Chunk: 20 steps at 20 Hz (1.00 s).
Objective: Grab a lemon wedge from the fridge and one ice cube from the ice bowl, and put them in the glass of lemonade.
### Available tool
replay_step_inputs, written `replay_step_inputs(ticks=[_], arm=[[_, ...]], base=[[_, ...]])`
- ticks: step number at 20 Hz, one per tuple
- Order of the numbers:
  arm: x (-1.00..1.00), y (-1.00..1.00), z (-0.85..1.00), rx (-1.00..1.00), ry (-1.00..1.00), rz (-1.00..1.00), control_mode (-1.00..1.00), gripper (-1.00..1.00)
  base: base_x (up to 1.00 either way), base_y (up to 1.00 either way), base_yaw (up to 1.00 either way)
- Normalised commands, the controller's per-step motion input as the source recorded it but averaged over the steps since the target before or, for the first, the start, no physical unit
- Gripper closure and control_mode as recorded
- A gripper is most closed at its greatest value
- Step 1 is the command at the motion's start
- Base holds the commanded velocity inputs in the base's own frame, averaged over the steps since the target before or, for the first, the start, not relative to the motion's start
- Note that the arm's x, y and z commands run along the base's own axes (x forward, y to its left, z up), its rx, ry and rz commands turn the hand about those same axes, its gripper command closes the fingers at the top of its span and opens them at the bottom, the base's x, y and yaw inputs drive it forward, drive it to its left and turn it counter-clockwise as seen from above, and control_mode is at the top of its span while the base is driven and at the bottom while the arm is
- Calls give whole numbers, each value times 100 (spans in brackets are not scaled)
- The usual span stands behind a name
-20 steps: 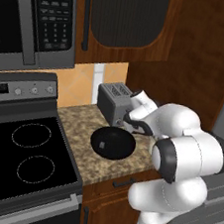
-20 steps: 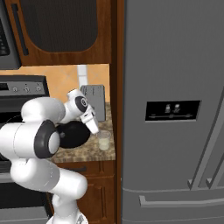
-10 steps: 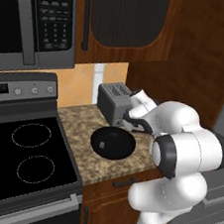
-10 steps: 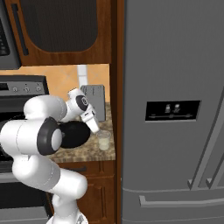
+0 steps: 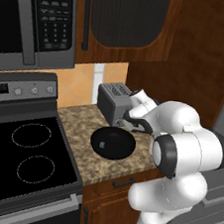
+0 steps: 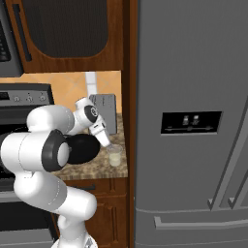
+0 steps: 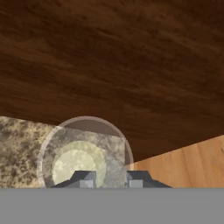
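We held our gripper [image 7: 109, 177], nearly closed, just above the glass of lemonade [image 7: 83, 153]; whether it gripped anything, we couldn't tell.

White Franka arm with dark joints [image 5: 186, 154] rises from the base, folds at a bulky elbow, then reaches forward and down. In the right base view the same arm [image 6: 41, 150] bends across from lower left, wrist link angled down to the right. 2-finger gripper [image 6: 107, 143] points downward at the end of the slim white hand; in the left base view the hand is mostly hidden behind the forearm. Hand view: gripper [image 7: 109, 180] with 2 small dark fingertips [image 7: 84, 178] standing close together, narrow gap between them, nothing visibly pinched. Jaws nearly closed.
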Motion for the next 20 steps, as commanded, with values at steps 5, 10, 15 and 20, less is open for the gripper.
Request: replay_step_inputs(ticks=[5, 10, 15, 20], arm=[[-4, -7, 2, 0, 0, 0, -100, 100], [-5, -4, 0, 0, 0, 0, -100, 100], [15, 0, 0, 0, 0, 0, -100, 100], [26, 0, 0, 0, 0, 0, -100, 100]], base=[[0, 0, 0], [0, 0, 0], [0, 0, 0], [0, 0, 0]])
